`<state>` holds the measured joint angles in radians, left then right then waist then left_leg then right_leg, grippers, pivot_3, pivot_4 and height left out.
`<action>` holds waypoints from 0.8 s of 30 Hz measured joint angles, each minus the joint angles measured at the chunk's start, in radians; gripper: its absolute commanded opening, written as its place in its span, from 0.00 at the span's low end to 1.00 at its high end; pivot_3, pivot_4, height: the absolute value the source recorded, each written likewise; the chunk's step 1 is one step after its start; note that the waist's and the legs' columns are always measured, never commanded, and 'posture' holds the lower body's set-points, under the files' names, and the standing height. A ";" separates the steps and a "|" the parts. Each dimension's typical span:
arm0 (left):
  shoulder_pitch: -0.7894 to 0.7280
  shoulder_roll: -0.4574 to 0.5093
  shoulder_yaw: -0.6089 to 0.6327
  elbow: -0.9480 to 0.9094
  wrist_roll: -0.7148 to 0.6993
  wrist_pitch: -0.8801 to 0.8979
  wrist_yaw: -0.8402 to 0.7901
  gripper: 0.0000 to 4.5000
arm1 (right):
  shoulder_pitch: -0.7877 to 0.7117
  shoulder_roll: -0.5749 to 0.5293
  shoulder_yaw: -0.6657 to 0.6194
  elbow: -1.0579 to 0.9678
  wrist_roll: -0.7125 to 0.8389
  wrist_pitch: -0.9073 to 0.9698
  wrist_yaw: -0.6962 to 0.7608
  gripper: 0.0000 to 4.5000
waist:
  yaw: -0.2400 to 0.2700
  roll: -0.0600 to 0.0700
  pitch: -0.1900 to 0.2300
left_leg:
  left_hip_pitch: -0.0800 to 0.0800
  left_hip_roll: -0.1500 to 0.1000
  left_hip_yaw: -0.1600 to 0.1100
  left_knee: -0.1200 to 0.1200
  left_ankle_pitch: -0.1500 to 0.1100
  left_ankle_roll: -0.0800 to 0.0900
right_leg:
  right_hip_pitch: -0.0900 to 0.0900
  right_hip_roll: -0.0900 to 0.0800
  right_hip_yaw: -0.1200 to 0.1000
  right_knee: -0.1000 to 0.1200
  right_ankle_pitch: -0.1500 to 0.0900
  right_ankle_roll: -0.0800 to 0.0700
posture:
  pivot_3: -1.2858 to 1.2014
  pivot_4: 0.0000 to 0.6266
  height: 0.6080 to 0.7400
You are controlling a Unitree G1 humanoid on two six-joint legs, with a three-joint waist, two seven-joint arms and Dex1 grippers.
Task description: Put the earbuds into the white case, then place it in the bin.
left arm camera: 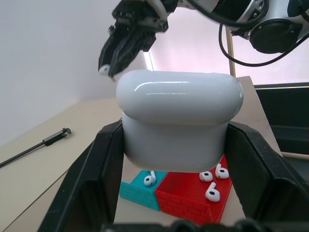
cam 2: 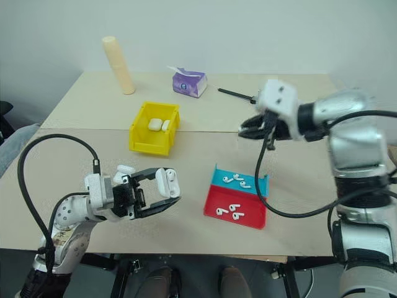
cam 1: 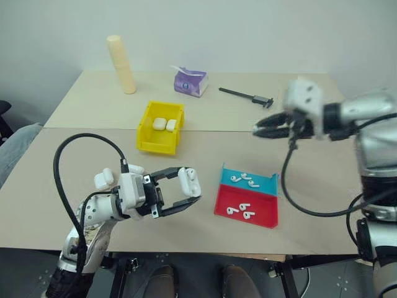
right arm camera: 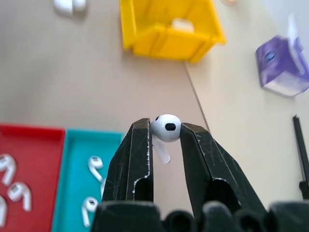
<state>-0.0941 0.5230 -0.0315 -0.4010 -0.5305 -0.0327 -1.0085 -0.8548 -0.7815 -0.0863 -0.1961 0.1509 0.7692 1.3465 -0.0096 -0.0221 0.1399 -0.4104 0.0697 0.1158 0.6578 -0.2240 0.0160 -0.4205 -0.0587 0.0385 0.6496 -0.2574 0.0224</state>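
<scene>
So the left end effector [cam 1: 189,194] is clamped on the white case [cam 1: 188,180], lid flipped open, held up over the near side of the bench [cam 1: 74,155]. The right end effector [right arm camera: 164,137] has one earbud [right arm camera: 165,128] pinched between its tips, up above the teal-and-red tray [cam 1: 248,198] where more earbuds lie. The yellow bin [cam 1: 160,127] sits further back with two cases inside.
</scene>
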 measured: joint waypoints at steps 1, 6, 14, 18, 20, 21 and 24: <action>-0.017 0.001 -0.002 -0.001 -0.012 0.017 -0.004 0.62 | 0.010 0.023 -0.072 -0.051 0.085 0.106 -0.016 0.15 | 0.000 0.000 0.000 | 0.000 0.000 -0.001 0.000 0.000 0.000 | 0.000 0.000 0.000 0.000 0.000 0.000 | 0.52 0.24 1.00; -0.120 -0.029 -0.019 -0.004 -0.059 0.067 -0.005 0.62 | 0.040 0.213 -0.443 -0.250 0.535 0.524 -0.128 0.15 | -0.001 0.000 -0.001 | 0.001 0.000 -0.003 0.000 0.000 0.000 | 0.003 0.001 0.000 0.000 0.000 0.000 | 0.52 0.24 1.00; -0.215 -0.089 -0.061 0.019 -0.068 0.111 -0.013 0.62 | 0.159 0.369 -0.582 -0.353 0.877 0.692 -0.410 0.15 | -0.005 0.000 -0.001 | 0.000 -0.001 -0.003 0.000 0.000 0.000 | 0.002 0.001 0.001 0.000 0.001 0.001 | 0.52 0.24 1.00; -0.222 -0.101 -0.073 0.025 -0.068 0.145 -0.011 0.62 | 0.218 0.381 -0.522 -0.382 0.953 0.663 -0.518 0.15 | -0.006 0.000 -0.001 | 0.000 -0.001 -0.003 0.000 0.000 0.000 | 0.001 0.001 0.001 0.000 0.001 0.001 | 0.52 0.24 1.00; -0.227 -0.109 -0.075 0.025 -0.068 0.159 -0.004 0.62 | 0.233 0.380 -0.497 -0.383 0.996 0.640 -0.561 0.15 | -0.006 0.000 -0.001 | 0.000 -0.001 -0.003 0.000 0.000 0.000 | 0.001 0.001 0.001 0.000 0.000 0.001 | 0.52 0.24 1.00; -0.229 -0.112 -0.076 0.025 -0.067 0.169 0.000 0.62 | 0.242 0.379 -0.483 -0.383 1.018 0.624 -0.581 0.15 | -0.006 0.000 -0.001 | 0.000 -0.001 -0.003 0.000 0.000 0.000 | 0.001 0.001 0.001 0.000 0.000 0.002 | 0.52 0.24 1.00; -0.237 -0.133 -0.079 0.025 -0.066 0.180 0.016 0.62 | 0.254 0.370 -0.446 -0.382 1.072 0.583 -0.632 0.15 | -0.005 0.000 -0.001 | 0.000 -0.001 -0.003 0.000 0.000 0.000 | 0.001 0.001 0.001 -0.001 0.000 0.002 | 0.52 0.24 1.00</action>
<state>-0.3309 0.3900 -0.1101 -0.3762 -0.5961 0.1469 -0.9926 -0.6011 -0.4110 -0.5321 -0.5783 1.2228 1.3520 0.7147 -0.0150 -0.0222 0.1391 -0.4107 0.0687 0.1125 0.6579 -0.2240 0.0162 -0.4191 -0.0574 0.0395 0.6488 -0.2570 0.0243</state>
